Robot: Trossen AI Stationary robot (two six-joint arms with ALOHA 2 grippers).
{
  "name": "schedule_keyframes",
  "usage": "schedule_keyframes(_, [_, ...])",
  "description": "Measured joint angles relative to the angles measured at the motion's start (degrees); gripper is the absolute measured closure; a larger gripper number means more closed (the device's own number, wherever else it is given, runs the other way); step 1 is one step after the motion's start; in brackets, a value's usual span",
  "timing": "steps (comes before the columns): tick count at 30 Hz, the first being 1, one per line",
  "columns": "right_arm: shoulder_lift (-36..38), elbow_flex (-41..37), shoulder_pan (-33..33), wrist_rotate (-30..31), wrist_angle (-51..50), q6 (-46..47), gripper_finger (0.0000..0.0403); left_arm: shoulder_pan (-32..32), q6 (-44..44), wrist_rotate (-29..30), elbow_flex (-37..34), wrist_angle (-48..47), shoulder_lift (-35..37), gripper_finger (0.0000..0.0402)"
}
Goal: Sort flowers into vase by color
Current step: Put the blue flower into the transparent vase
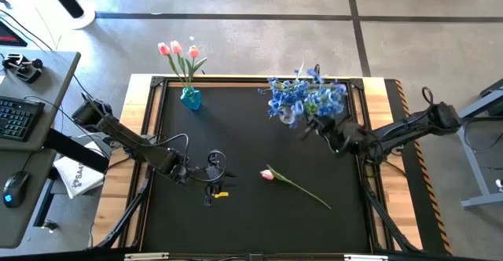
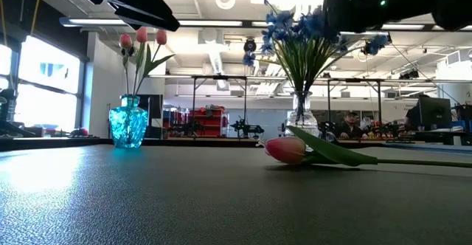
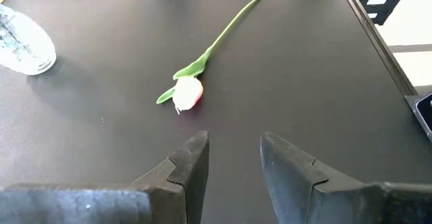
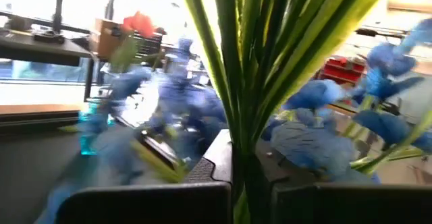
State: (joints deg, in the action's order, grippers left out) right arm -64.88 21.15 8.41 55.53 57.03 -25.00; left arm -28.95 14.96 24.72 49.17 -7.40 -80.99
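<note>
One pink tulip [image 1: 268, 174] lies flat on the black table, its stem [image 1: 306, 192] running toward the near right; it also shows in the low view [image 2: 286, 150] and the left wrist view [image 3: 187, 93]. My left gripper [image 1: 214, 167] is open and empty, just left of the tulip's head. A teal vase [image 1: 190, 98] at the far left holds three pink tulips [image 1: 178, 49]. A clear vase [image 2: 301, 116] at the far right holds blue flowers [image 1: 302, 96]. My right gripper [image 1: 316, 127] is beside that vase, shut on a bunch of blue flowers [image 4: 317, 143]. My right gripper pinches several green stems of the blue bunch [image 4: 241, 158] between its two fingers, lying across the stems. The bunch stands roughly upright, with its blossoms above and around the fingers. Whether its lower ends are in the clear vase, I cannot tell.
The black mat is framed by a raised dark border and wooden edges [image 1: 141, 135]. Open mat lies at the near left and centre. A desk with a keyboard [image 1: 17, 119] stands off the table's left. People sit in the room beyond [image 2: 352, 123].
</note>
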Motion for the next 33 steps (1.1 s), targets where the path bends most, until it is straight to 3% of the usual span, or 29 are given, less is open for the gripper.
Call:
schedule_keyframes(10, [-0.02,0.00,-11.33,-12.53,-12.22,14.35,0.0402,0.02,1.46,0.03,0.00,-0.09,0.00,0.0279])
schedule_keyframes(19, [0.00,2.11,-17.09,-23.04,-22.05,22.16,0.0402,0.04,1.53,0.06,0.00,0.25,0.00,0.0279])
schedule_keyframes(27, [0.00,6.83,-19.81,-27.71,-37.09,26.71,0.0394,0.04,1.52,0.13,0.00,0.72,0.00,0.0279])
schedule_keyframes(33, [0.00,7.30,-20.08,-28.90,-38.51,27.56,0.0392,0.04,1.49,1.61,0.00,0.89,0.00,0.0279])
